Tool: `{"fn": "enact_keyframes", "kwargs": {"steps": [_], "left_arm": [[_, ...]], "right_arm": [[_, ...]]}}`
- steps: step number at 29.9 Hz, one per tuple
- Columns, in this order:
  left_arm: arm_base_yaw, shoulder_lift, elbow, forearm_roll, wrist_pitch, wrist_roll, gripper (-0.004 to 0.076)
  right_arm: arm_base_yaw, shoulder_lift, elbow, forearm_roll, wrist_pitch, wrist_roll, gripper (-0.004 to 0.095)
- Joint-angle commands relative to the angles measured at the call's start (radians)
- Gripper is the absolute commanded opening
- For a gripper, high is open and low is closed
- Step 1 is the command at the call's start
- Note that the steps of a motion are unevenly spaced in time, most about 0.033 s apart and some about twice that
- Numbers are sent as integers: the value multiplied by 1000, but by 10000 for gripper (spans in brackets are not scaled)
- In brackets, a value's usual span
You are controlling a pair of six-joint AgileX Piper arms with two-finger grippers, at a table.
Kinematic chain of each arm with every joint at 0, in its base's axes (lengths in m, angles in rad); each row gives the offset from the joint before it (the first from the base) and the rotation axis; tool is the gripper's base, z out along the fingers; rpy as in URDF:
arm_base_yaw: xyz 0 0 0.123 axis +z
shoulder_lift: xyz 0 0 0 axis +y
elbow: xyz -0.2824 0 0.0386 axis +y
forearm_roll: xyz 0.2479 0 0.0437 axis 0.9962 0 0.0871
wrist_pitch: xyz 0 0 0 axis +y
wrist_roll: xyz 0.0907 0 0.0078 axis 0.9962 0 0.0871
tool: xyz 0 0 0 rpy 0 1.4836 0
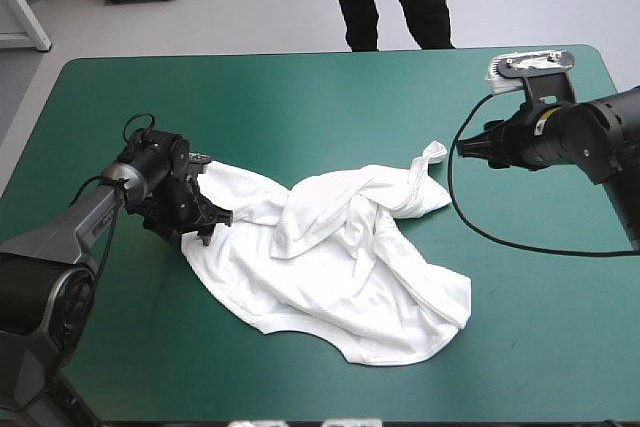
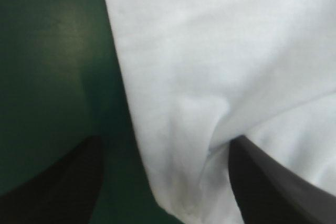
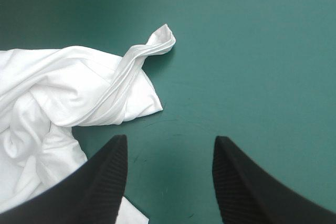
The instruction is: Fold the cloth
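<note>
The white T-shirt [image 1: 340,257] lies crumpled in the middle of the table, with a twisted sleeve [image 1: 430,157] pointing toward the far right. My left gripper [image 1: 205,227] is low at the shirt's left edge. In the left wrist view it [image 2: 165,182] is open, and the shirt's edge [image 2: 220,66] lies between its fingers on the cover. My right gripper [image 1: 468,147] hovers to the right of the twisted sleeve. In the right wrist view it [image 3: 170,177] is open over the cover, holding nothing, with the shirt [image 3: 68,98] and the sleeve [image 3: 152,43] ahead and to one side.
The teal-green cover [image 1: 300,97] shows all around the shirt, widest toward the far edge and the right side. The shirt's lower hem [image 1: 400,352] lies close to the table's front edge.
</note>
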Motion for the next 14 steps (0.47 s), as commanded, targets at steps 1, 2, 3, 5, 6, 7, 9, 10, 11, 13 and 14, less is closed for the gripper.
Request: {"fn": "enact_keyframes", "kwargs": {"steps": [1,2,3,5,6,7,9,10,11,13,14], "left_arm": [[-8,-12,-15,-3,-36,-5,477],[-8,-12,-15,-3,-47,-5,442],[-8,-12,-15,-3,-52,-5,381],[-8,-12,-15,-3,-57,-5,212],[-8,-12,-15,-3,-59,-5,104],[-8,-12,-15,-3,-59,-5,20],[-8,-12,-15,7,-61,-9,-1],[-8,-12,-15,9,-61,-9,-3],[-8,-12,-15,11,-59,-9,-3],[-8,-12,-15,11,-59,-7,-3],[-8,-12,-15,11,-59,-7,-3]], "right_arm": [[-6,-31,-30,-15,-42,-8,468],[-6,-31,-30,-15,-39,-8,468],[-6,-31,-30,-15,-37,-8,468],[-6,-31,-30,-13,-32,-8,468],[-6,-31,-30,-13,-32,-8,468],[-6,-31,-30,-13,-31,-8,468],[-6,-31,-30,-13,-21,-8,468],[-6,-31,-30,-13,-11,-8,468],[-6,-31,-30,-11,-2,-3,468],[-6,-31,-30,6,31,-7,468],[-6,-31,-30,16,50,-7,469]]}}
